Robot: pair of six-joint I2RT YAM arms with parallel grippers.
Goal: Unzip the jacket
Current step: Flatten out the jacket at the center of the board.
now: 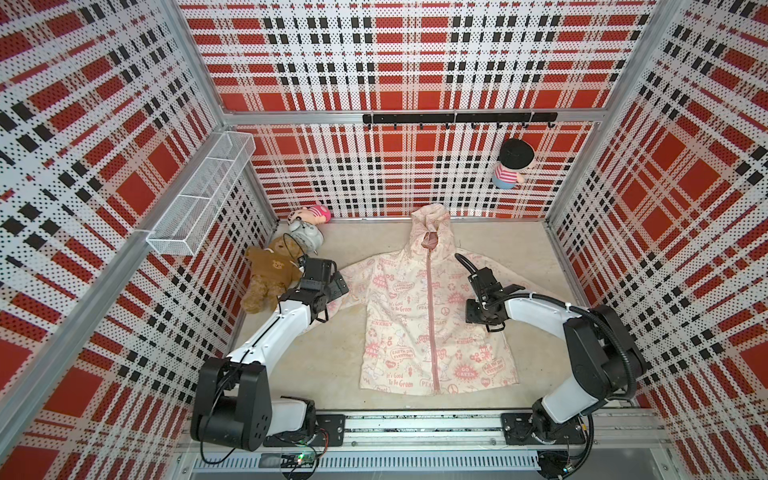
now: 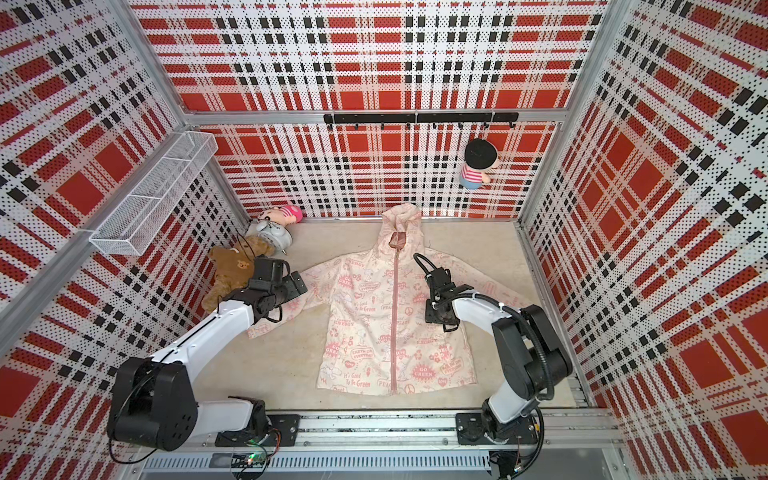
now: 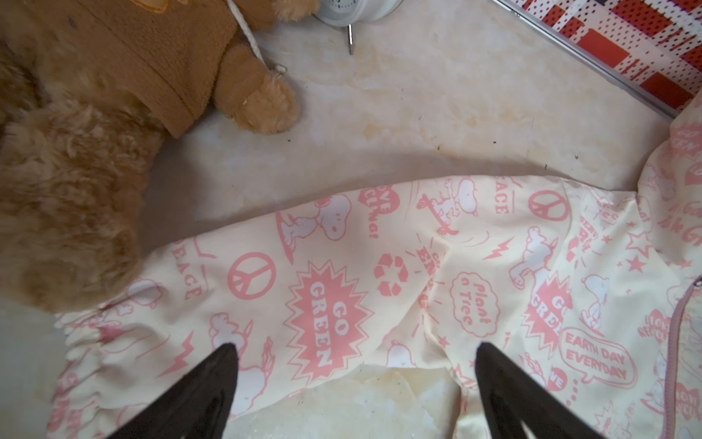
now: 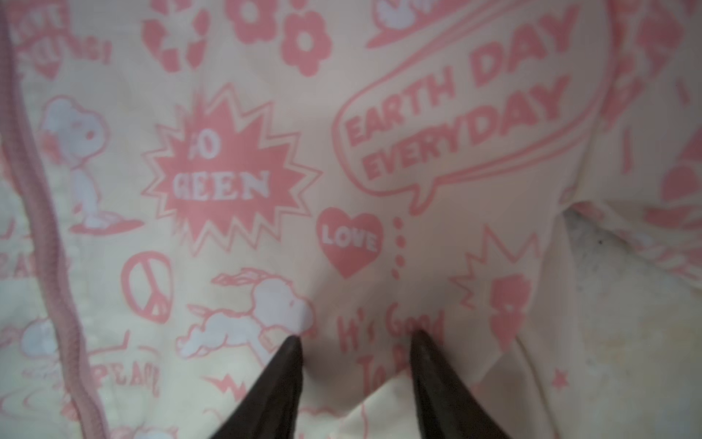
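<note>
Jacket (image 1: 399, 316) lies flat mid-table, front up, hood twd back wall, pink zipper (image 1: 432, 316) closed.
L gripper (image 3: 353, 347) wide open, empty, over the sleeve on its side; teddy bear (image 1: 270, 274) just beside that cuff, alarm clock (image 1: 307, 237) + pink plush doll (image 1: 318, 214) behind. R gripper (image 4: 357, 338) jaws part-way apart, tips at chest fabric near zipper; can't tell if cloth is pinched.

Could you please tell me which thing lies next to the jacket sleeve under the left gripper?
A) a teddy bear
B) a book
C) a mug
A: the brown teddy bear lies beside the jacket sleeve below the open left gripper.
</note>
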